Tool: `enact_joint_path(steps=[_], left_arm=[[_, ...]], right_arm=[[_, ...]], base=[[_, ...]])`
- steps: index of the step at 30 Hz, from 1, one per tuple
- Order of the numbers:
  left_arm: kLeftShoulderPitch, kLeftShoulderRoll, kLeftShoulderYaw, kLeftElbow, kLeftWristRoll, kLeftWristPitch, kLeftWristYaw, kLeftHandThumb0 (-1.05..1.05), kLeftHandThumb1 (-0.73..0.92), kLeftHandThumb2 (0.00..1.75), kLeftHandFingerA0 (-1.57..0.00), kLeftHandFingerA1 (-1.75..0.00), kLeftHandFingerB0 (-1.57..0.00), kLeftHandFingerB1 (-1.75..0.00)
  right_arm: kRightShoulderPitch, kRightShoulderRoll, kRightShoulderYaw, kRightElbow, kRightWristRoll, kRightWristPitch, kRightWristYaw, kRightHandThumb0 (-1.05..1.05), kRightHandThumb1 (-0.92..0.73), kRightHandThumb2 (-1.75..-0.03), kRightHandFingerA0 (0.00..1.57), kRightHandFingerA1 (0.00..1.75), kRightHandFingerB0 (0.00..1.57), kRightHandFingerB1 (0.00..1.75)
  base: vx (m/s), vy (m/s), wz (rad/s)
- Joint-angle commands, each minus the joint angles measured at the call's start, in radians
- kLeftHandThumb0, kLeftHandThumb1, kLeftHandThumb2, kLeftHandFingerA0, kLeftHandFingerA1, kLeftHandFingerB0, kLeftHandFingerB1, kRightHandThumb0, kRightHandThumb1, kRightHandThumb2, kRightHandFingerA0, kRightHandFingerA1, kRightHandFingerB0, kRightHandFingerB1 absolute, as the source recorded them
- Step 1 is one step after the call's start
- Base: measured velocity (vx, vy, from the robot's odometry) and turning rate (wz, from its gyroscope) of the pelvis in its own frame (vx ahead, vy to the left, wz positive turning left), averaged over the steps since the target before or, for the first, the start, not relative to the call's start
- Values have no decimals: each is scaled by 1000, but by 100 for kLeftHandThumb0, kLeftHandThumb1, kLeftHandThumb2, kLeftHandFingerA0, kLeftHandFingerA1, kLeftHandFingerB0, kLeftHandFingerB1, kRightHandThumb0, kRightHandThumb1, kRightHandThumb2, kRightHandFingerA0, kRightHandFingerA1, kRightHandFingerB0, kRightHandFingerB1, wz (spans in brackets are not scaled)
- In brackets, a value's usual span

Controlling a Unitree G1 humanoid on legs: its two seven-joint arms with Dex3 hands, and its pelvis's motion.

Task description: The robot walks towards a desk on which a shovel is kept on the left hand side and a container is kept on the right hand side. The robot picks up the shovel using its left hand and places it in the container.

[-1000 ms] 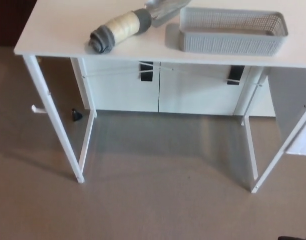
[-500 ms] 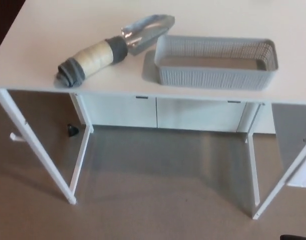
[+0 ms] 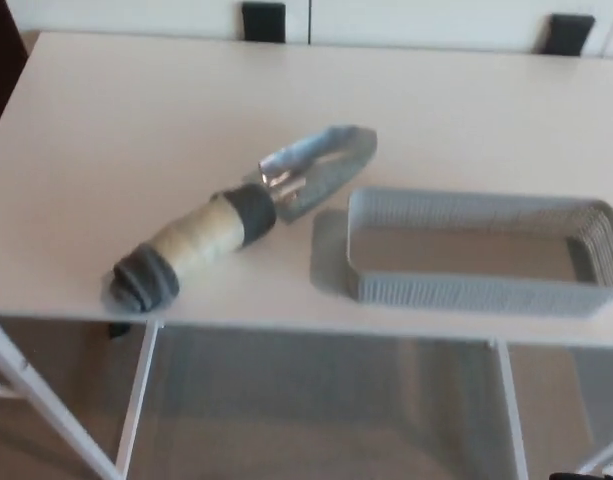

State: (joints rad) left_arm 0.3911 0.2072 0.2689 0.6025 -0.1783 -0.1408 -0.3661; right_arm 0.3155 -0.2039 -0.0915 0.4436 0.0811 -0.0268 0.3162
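The shovel [image 3: 236,222] lies on the white desk [image 3: 136,130], left of centre. Its metal blade [image 3: 321,165] points up and to the right, and its cream handle with grey ends [image 3: 176,255] runs down-left toward the desk's front edge. The grey mesh container [image 3: 481,250] stands just right of the blade, empty as far as I can see. Neither of my hands shows in the head view.
White cabinets with two black handles [image 3: 263,20] stand behind the desk. Through the desk's white legs [image 3: 136,400] I see the grey floor. A dark strip shows at the far left edge.
The whole picture has shifted: the camera has come closer and higher over the desk, so the shovel and container sit lower and larger. Nothing on the desk has moved.
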Motion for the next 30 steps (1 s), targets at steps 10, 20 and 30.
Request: enact_joint_path(steps=[10,20,30], left_arm=[[74,-4,14,4,1,-79,-4,-57,49,83,-31,-49,-22,-44],[121,-9,15,36,-2,-117,-14,-56,49,84,-32,-50,-22,-45],[142,-10,16,33,-3,-126,-13,-56,50,84,-32,-50,-21,-45]], right_arm=[[76,-23,3,-72,-19,-1,-25,-26,-48,-54,71,56,44,47],[220,-62,29,-198,-71,54,-40,-35,-45,-53,70,59,41,49],[229,-74,53,-225,-78,75,-35,-35,-46,-53,66,60,40,49]], base=[[304,-257,23],[77,122,-19],[-195,7,-2]])
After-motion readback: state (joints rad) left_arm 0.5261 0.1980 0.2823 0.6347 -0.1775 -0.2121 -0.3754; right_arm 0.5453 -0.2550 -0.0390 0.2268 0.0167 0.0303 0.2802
